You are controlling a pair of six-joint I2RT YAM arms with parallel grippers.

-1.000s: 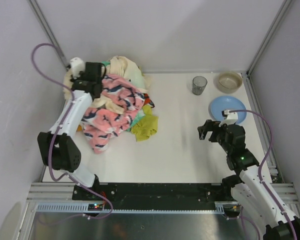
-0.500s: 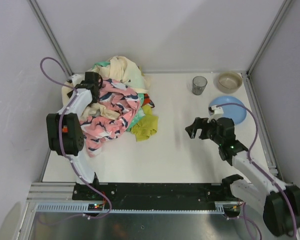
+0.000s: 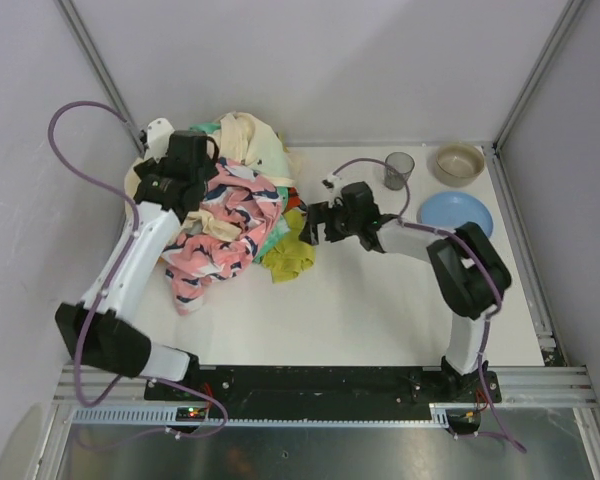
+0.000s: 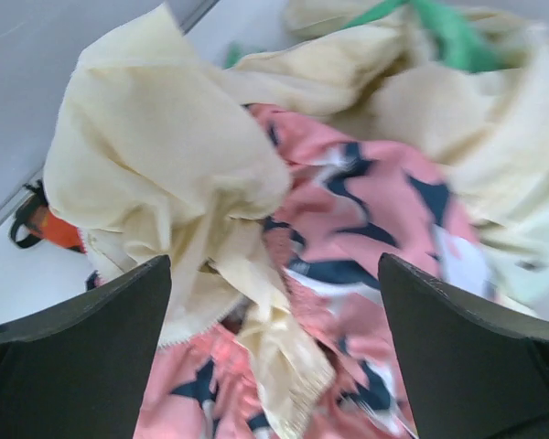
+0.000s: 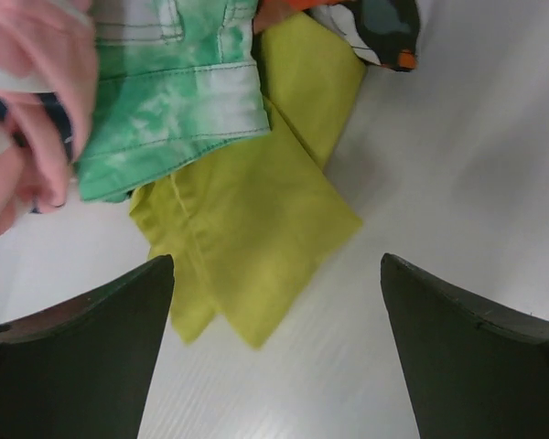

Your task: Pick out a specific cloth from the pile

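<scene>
Not yet picked out: the mustard yellow-green soft garment (image 3: 288, 252) lies on the white desk (image 3: 380, 300) at the right foot of the heap of mixed garments (image 3: 230, 205), partly under a mint green piece (image 5: 165, 101). The right hand (image 5: 276, 265) hovers just above it, spread and empty. The left hand (image 4: 273, 274), also spread and empty, hangs over cream cloth (image 4: 156, 155). A dark cup (image 3: 399, 170), a beige bowl (image 3: 460, 163) and a blue plate (image 3: 455, 215) sit close together.
</scene>
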